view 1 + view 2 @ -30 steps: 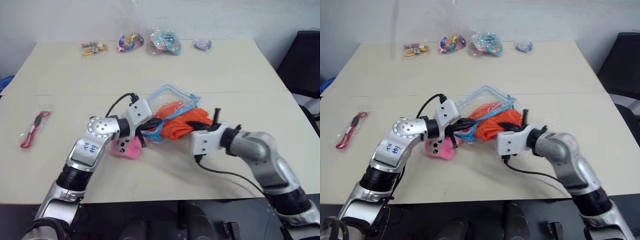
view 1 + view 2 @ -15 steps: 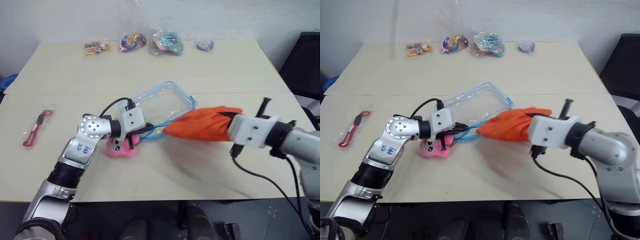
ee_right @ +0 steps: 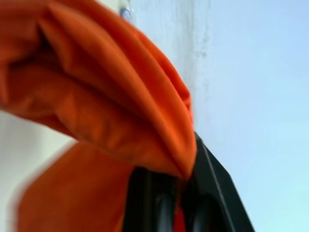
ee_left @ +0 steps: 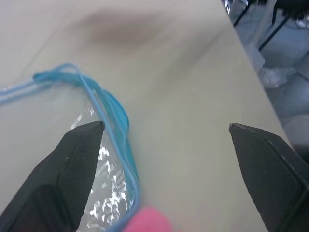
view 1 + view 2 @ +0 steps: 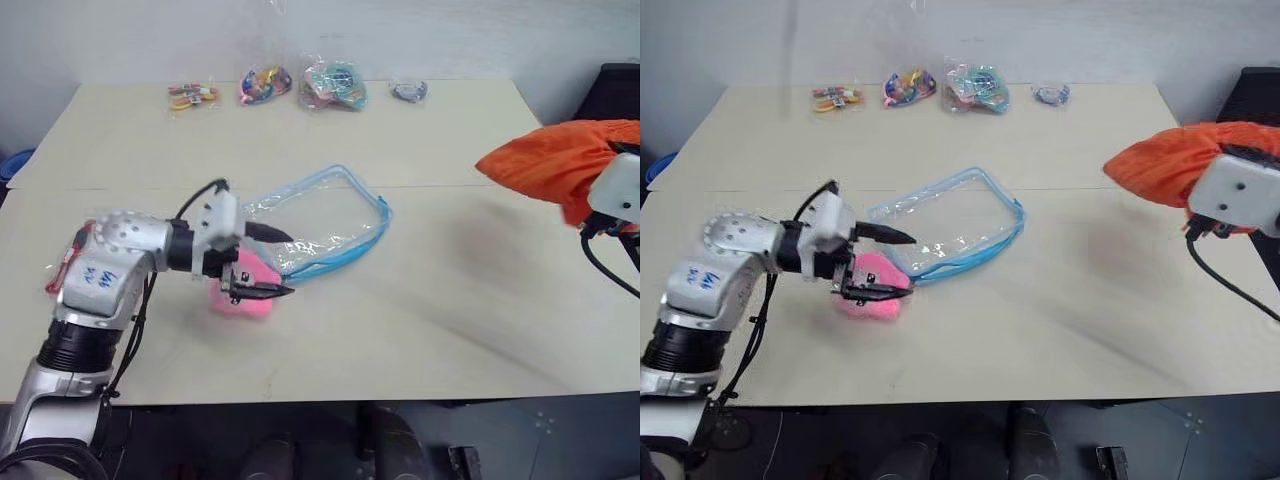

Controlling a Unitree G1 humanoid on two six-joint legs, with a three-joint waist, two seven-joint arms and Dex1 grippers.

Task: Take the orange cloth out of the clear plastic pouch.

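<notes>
I use the clear plastic pouch (image 5: 318,225) as my landmark; it lies flat and empty near the middle of the pale table (image 5: 420,330), its light blue edging running around it and its open end turned toward the table's near right. Nearest to me, just at the pouch's near-left corner, a pink plush charm (image 5: 243,292) rests on the table, touching the pouch's edge. My left gripper (image 5: 268,264) hovers right there, its two black fingers spread wide apart, one above the pouch's corner and one over the plush, holding nothing; in the left wrist view I see one finger (image 4: 72,164) over the clear plastic and the blue zipper edge, with bare table between the two. Well to the left of the pouch, a small clear packet with a red item (image 5: 62,268) lies partly hidden behind my left arm. Well to the right of the pouch and lifted above the table, my right gripper (image 3: 176,203) is clamped together on the orange cloth (image 5: 560,165), which bunches in soft folds, fully out of the pouch. Beyond the pouch, along the table's far edge, sit four small clear bags of colourful items (image 5: 300,85) in a row.
</notes>
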